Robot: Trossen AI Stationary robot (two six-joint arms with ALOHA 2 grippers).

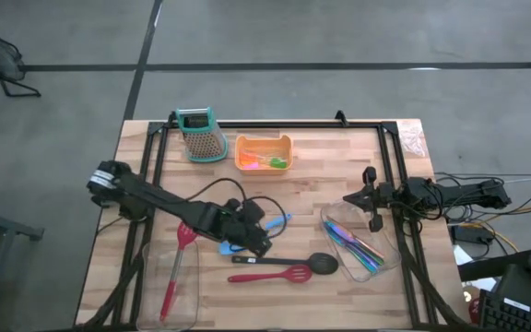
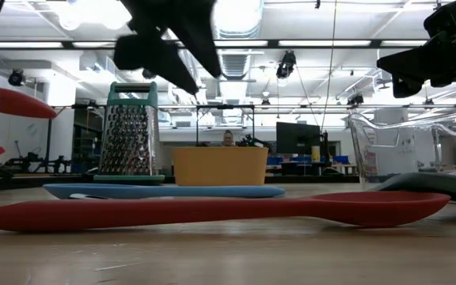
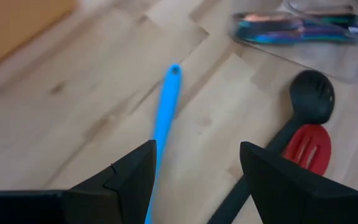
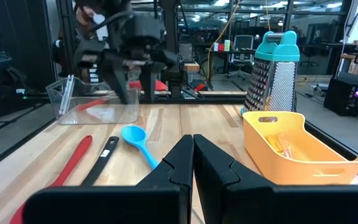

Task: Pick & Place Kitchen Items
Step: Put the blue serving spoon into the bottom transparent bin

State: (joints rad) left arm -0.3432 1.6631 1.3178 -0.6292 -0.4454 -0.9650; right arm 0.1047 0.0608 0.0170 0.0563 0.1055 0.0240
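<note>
My left gripper point(image 3: 194, 165) hovers fingers spread over the blue spoon point(image 1: 275, 221) at frame centre; drop straight, straddle the handle, then clench. Right gripper point(image 1: 351, 199) clenched empty, right side.

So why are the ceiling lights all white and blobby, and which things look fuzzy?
Low view: the ceiling lights glare white and the arms show only as dark shapes against them; the red spatula up close looks soft. Left wrist view: the blue spoon and cutlery are blurry. Right wrist view: the near fingers are dark and soft.
</note>
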